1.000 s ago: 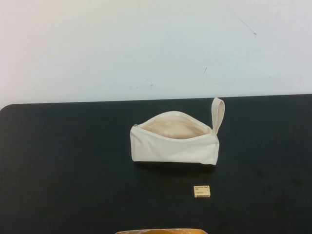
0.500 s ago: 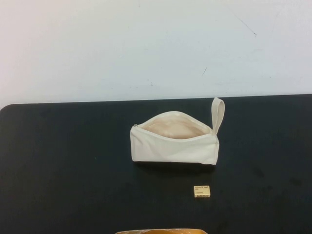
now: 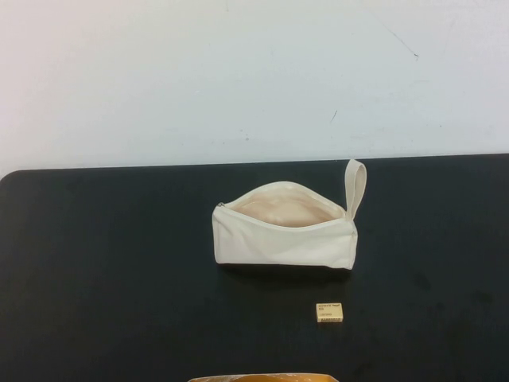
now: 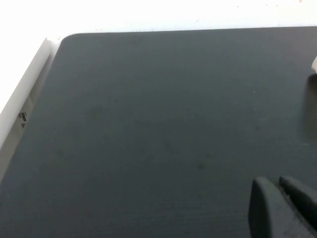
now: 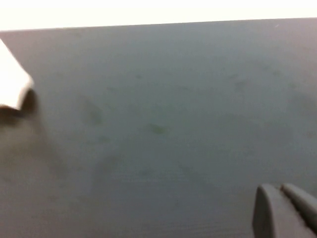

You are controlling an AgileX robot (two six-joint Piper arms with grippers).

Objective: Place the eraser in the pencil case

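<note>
The cream pencil case lies in the middle of the black table, its zipper open and its pale lining showing, with its loop strap at the right end. The small pale yellow eraser lies on the table in front of the case's right end, apart from it. Neither arm shows in the high view. My left gripper is shut and empty over bare table. My right gripper is shut and empty over bare table, with a white edge of the case at the side of its view.
The black table ends at a white wall behind. A yellow-orange edge shows at the table's front edge. The table's rounded corner and white border show in the left wrist view.
</note>
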